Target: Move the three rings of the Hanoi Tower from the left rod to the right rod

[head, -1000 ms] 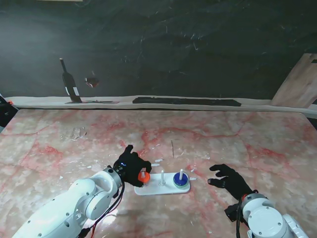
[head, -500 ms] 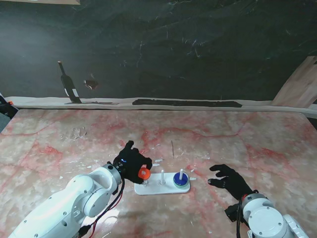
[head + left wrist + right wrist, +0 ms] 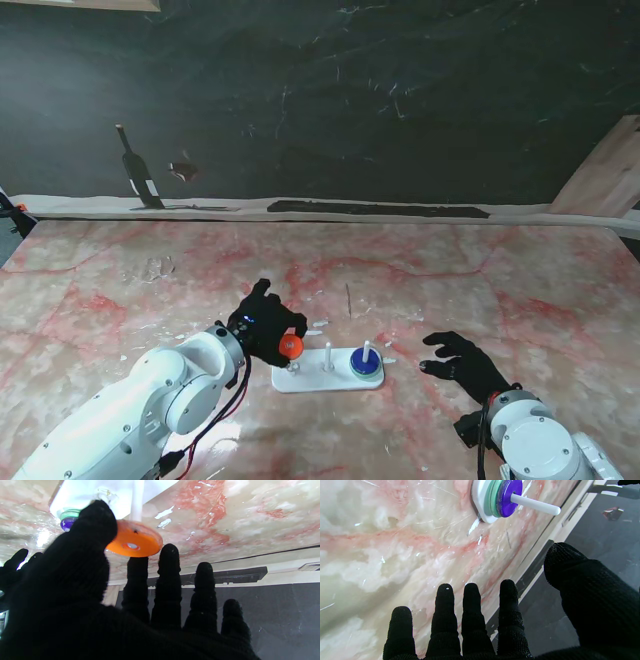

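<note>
The white Hanoi base lies on the marble table in front of me, carrying three white rods. My left hand holds the orange ring, pinched between thumb and index finger and lifted off the left rod; in the left wrist view the orange ring sits just off the left rod's tip. A blue ring rests on a green ring on the right rod, and the blue ring shows clearly in the right wrist view. My right hand hovers open above the table to the right of the base.
The middle rod stands bare. A dark strip lies along the table's far edge, with a dark bottle shape at the far left and a wooden board at the far right. White flecks dot the marble.
My left hand has raised the orange ring up off the left rod. The right hand has stayed still.
</note>
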`<action>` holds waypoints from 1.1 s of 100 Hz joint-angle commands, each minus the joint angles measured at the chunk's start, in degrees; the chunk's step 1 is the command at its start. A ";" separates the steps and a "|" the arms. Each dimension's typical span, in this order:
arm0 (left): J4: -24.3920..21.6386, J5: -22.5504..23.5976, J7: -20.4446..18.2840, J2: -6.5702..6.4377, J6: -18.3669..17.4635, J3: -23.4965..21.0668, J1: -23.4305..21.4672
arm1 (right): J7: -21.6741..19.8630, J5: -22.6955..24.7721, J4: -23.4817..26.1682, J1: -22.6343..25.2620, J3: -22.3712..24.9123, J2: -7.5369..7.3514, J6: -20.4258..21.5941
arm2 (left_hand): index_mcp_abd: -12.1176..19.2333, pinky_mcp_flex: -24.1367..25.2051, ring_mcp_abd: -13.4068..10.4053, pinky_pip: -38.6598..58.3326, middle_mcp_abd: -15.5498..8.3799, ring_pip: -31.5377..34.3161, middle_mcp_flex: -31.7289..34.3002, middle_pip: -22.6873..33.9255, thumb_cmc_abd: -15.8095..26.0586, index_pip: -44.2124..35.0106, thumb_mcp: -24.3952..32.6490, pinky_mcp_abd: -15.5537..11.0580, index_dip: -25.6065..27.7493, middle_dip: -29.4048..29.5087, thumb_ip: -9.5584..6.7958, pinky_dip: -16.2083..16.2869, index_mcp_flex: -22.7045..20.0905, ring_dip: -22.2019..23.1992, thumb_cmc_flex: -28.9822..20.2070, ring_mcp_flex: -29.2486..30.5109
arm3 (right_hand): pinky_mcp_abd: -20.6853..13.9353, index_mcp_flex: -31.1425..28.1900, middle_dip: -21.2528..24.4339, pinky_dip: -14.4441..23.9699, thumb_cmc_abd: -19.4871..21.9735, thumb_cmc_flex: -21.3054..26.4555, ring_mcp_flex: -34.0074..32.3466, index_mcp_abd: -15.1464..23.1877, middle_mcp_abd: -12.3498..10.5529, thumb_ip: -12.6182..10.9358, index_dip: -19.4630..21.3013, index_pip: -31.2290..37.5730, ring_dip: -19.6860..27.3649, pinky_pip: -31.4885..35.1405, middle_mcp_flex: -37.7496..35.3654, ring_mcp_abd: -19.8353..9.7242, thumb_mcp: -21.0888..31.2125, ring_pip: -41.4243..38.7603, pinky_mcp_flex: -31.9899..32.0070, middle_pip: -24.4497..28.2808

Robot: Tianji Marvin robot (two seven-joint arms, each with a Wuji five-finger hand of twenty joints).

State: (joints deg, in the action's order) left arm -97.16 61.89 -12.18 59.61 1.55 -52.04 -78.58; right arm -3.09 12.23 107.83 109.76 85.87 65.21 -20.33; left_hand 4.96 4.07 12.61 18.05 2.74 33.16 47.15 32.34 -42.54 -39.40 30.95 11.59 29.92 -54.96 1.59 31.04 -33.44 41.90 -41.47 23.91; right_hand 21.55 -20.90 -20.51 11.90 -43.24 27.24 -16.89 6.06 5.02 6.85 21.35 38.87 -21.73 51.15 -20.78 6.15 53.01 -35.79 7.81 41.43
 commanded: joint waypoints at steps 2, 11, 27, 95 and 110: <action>-1.02 -0.04 -0.69 -0.18 -0.23 -0.22 0.19 | -0.20 -0.07 0.23 0.46 -0.05 0.15 0.07 | 4.42 0.14 0.83 0.35 -0.39 0.33 1.68 -0.79 4.57 -13.74 5.36 0.13 2.55 -0.12 -0.13 -0.08 -9.17 -0.05 -5.92 1.53 | 0.58 1.58 -0.31 -1.57 -0.30 -0.08 -1.08 -0.45 0.06 -1.75 -0.78 0.51 -0.91 1.39 -0.35 0.28 0.17 -0.30 -0.14 0.61; -1.53 0.24 -1.14 -0.19 -0.25 -0.19 0.44 | -0.19 -0.10 0.24 0.50 -0.01 0.16 0.09 | 4.49 0.10 0.80 0.49 -0.40 0.34 1.71 -0.86 4.53 -13.73 5.44 0.13 2.53 -0.08 -0.07 -0.13 -9.22 -0.07 -5.86 1.61 | 0.58 1.54 -0.30 -1.59 -0.32 -0.07 -1.08 -0.43 -0.01 -1.75 -0.78 0.51 -0.91 1.40 -0.31 0.23 0.12 -0.30 -0.14 0.58; -2.01 0.38 -1.79 -0.18 -0.31 0.26 1.35 | -0.21 -0.21 0.23 0.52 0.03 0.16 0.07 | 4.50 0.10 0.82 0.78 -0.37 0.30 1.76 -0.95 4.57 -13.73 5.60 0.14 2.58 -0.04 0.00 -0.29 -9.25 -0.12 -5.78 1.69 | 0.57 1.59 -0.30 -1.61 -0.32 -0.16 -1.04 -0.42 0.07 -1.75 -0.78 0.48 -0.89 1.43 -0.33 0.21 0.10 -0.26 -0.15 0.59; 0.26 -3.33 -1.69 0.76 0.67 8.69 10.71 | -0.25 -0.92 0.32 0.74 0.35 0.23 -0.02 | 4.64 0.17 0.87 1.39 -0.50 0.15 1.81 -1.19 4.47 -13.59 5.73 0.18 2.64 -0.02 0.22 -0.87 -9.37 -0.27 -5.61 1.69 | 0.57 1.56 -0.28 -1.69 -0.42 -0.04 -1.03 -0.51 0.10 -1.76 -0.79 0.49 -0.88 1.48 -0.28 0.28 0.10 -0.24 -0.14 0.52; 2.67 -5.74 -0.50 1.43 1.14 12.89 14.54 | -0.24 -1.11 0.31 0.81 0.48 0.25 0.02 | 4.61 0.17 0.86 1.45 -0.52 0.15 1.80 -1.19 4.44 -13.59 5.76 0.14 2.66 -0.02 0.22 -0.97 -9.42 -0.28 -5.61 1.73 | 0.57 1.56 -0.27 -1.70 -0.41 -0.03 -1.06 -0.49 0.10 -1.76 -0.80 0.48 -0.87 1.49 -0.27 0.24 0.12 -0.24 -0.14 0.50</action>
State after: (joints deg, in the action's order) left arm -95.00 56.67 -12.99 60.11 2.65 -39.62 -65.21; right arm -3.21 11.24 107.86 110.10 86.37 65.23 -20.36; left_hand 4.86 4.05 12.62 19.32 2.72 33.17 47.89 31.76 -42.60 -39.99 30.95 11.59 29.59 -54.96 1.59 30.35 -33.44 41.90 -41.47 24.81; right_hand 21.56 -20.90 -20.51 11.27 -43.24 27.24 -16.89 6.06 5.02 6.85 21.34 38.87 -21.73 51.35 -20.78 6.16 53.01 -35.79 7.81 41.43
